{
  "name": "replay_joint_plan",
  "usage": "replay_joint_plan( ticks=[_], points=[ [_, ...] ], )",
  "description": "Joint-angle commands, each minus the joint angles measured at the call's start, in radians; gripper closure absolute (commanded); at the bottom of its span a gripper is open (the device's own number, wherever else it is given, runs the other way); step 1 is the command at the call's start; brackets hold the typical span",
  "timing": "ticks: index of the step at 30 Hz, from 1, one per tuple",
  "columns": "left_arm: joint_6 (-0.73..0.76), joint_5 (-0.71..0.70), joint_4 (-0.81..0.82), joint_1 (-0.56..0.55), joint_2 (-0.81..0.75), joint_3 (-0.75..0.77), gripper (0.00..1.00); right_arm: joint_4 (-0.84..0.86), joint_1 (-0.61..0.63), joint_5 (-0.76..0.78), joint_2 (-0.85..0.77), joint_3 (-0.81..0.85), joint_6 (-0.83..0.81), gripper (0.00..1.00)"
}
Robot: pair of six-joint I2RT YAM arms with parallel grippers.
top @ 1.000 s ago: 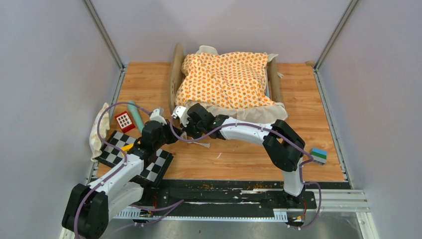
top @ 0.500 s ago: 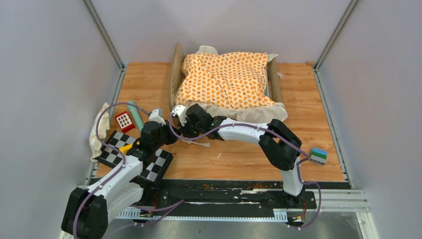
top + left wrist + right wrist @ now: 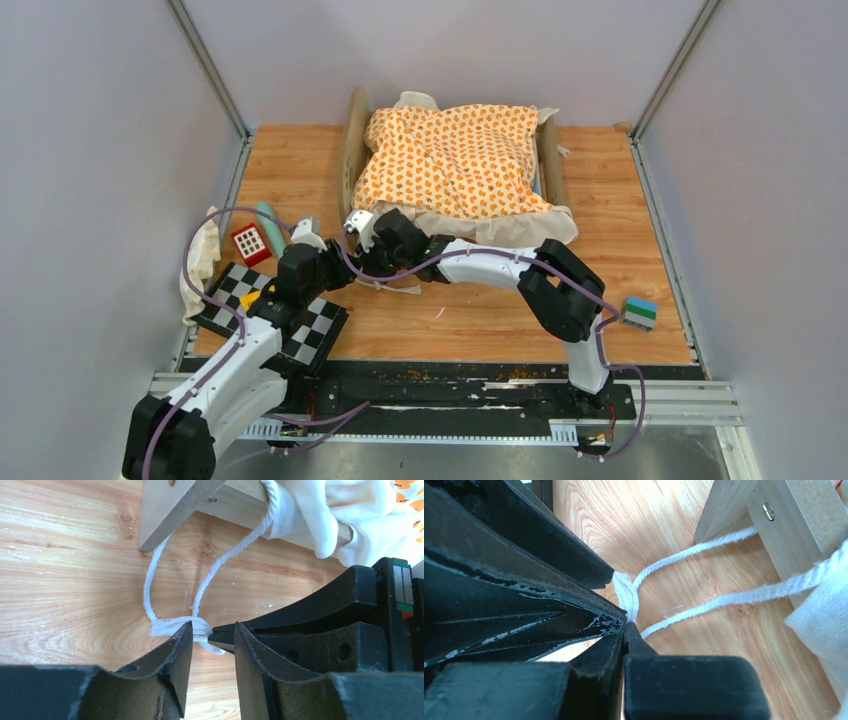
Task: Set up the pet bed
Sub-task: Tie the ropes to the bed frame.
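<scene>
The pet bed [image 3: 352,150] stands at the back of the table with the orange-patterned cushion [image 3: 455,160] lying on it. A white tie cord [image 3: 175,626] from the cushion's cream edge [image 3: 310,510] loops round the bed's wooden leg [image 3: 165,510] and bunches into a knot above the tabletop. My left gripper [image 3: 212,630] is open, and the knot lies just past its left fingertip [image 3: 186,630]. My right gripper [image 3: 629,624] comes in from the other side and is shut on the cord [image 3: 704,602] at the knot. Both grippers meet by the bed's near left corner [image 3: 358,262].
A red block with a white grid [image 3: 248,241] and a teal cylinder [image 3: 270,225] lie left of the grippers. A checkered board [image 3: 270,310] sits under the left arm, and a cream cloth [image 3: 195,265] lies by the left wall. A blue-green block [image 3: 640,312] rests at the right.
My left gripper has opened and let go of the cord, and the left arm has drawn back slightly to the left. The right gripper stays shut on the cord.
</scene>
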Motion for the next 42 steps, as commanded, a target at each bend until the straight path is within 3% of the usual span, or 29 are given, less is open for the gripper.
replay_joint_plan(
  ticks=[1,9,18,32,36,42],
  points=[
    [0.029,0.014,-0.059,-0.006,-0.03,0.063,0.54,0.115,0.005,-0.021,0.012,0.004,0.034,1.0],
    [0.051,-0.183,-0.191,-0.003,0.006,0.102,0.48,0.033,0.006,0.073,0.001,0.015,0.037,1.0],
    [0.073,-0.139,-0.111,-0.003,0.298,0.206,0.48,-0.007,0.005,0.1,-0.067,-0.048,0.015,1.0],
    [0.083,-0.195,-0.044,-0.003,0.514,0.237,0.5,0.022,0.008,0.015,-0.157,-0.107,-0.019,1.0],
    [0.086,-0.185,-0.027,-0.003,0.574,0.253,0.63,0.021,0.008,0.013,-0.167,-0.112,-0.021,1.0],
    [0.08,-0.151,0.004,-0.003,0.606,0.237,0.97,0.016,0.008,0.043,-0.168,-0.117,-0.019,1.0]
  ],
)
